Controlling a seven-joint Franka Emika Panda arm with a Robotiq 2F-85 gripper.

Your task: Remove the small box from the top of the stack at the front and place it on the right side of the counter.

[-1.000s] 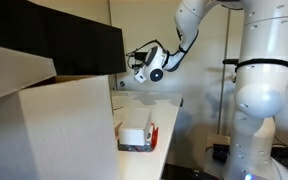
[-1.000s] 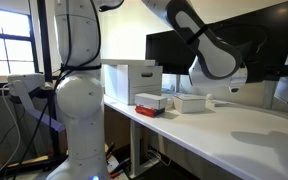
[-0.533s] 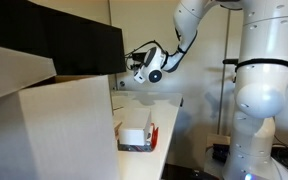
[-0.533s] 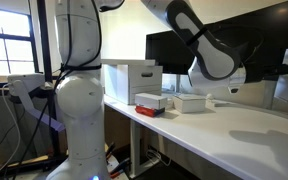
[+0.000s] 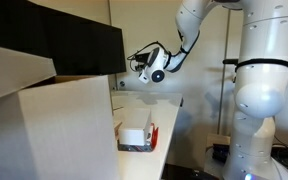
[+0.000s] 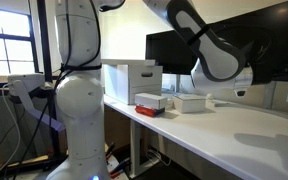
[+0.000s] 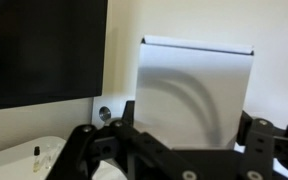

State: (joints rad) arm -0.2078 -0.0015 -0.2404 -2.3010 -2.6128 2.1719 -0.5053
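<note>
The small box (image 6: 189,102), a plain white carton, lies flat on the off-white counter (image 6: 234,135) just beyond the stack. The stack (image 6: 149,102) is a narrower white box on a red-edged base, and it also shows in an exterior view (image 5: 134,137). My gripper (image 5: 149,68) hangs well above the counter, past the stack, and touches neither box on the counter. In the wrist view my gripper (image 7: 188,115) has its fingers (image 7: 129,112) spread wide. A white box is held between them.
A huge pale carton with flaps (image 5: 54,130) stands at the near end of the counter and also shows in an exterior view (image 6: 132,80). Black monitors (image 6: 234,40) line the wall behind. The robot's white base (image 5: 263,164) stands beside the counter edge.
The gripper has shifted slightly, away from the monitor. The boxes on the counter and the stack have not moved.
</note>
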